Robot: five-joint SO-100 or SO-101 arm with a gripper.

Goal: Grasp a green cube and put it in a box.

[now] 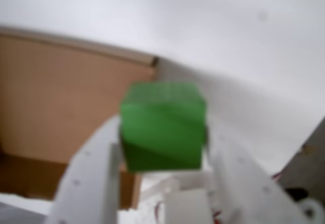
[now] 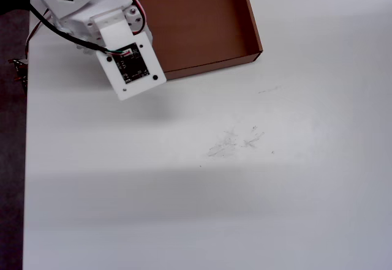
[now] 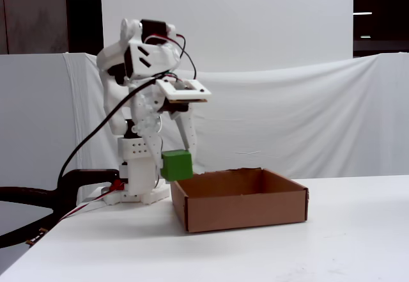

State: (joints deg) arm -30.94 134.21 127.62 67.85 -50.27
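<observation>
The green cube (image 1: 162, 127) sits between my gripper's (image 1: 163, 135) two white fingers, clear of the table. In the fixed view the gripper (image 3: 177, 162) holds the cube (image 3: 176, 165) at about rim height, just left of the brown cardboard box (image 3: 239, 200). In the wrist view the box (image 1: 66, 97) fills the left side behind the cube. In the overhead view the box (image 2: 248, 22) is at the top centre. The arm's wrist board (image 2: 131, 68) overlaps its near left corner and hides the cube and the fingers.
The arm's base (image 3: 137, 186) stands left of the box, with black cables (image 3: 38, 199) trailing off the table's left edge. A white cloth backdrop (image 3: 287, 116) hangs behind. Faint scuff marks (image 2: 236, 138) show on the white table.
</observation>
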